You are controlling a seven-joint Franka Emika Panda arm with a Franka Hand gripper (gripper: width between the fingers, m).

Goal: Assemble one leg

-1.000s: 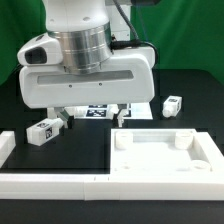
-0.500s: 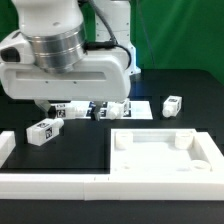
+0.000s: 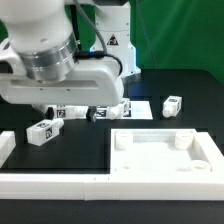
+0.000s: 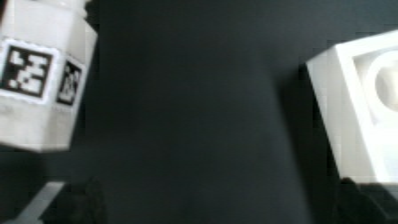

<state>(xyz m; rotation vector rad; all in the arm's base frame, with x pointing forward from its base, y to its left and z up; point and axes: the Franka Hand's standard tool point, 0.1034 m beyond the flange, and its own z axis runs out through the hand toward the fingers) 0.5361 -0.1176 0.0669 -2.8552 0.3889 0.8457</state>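
Note:
A leg (image 3: 42, 131), a small white block with black-and-white tags, lies on the black table at the exterior view's left. A second leg (image 3: 173, 104) lies at the right, and a third (image 3: 114, 108) lies by the marker board (image 3: 141, 105). My gripper (image 3: 75, 112) hangs above the table between the left leg and the large white square panel (image 3: 165, 156). It is open and empty. In the wrist view a tagged leg (image 4: 39, 80) is on one side and the panel's corner (image 4: 365, 105) on the other. Bare black table lies between my dark fingertips (image 4: 43, 204).
A low white wall (image 3: 55, 183) runs along the table's front edge, with a short end piece (image 3: 6, 146) at the exterior view's left. The robot's big white hand body (image 3: 60, 80) hides much of the marker board. A green backdrop stands behind.
The arm has swung toward the exterior view's left. The gripper now hangs nearer the left leg. The legs and the panel have not moved.

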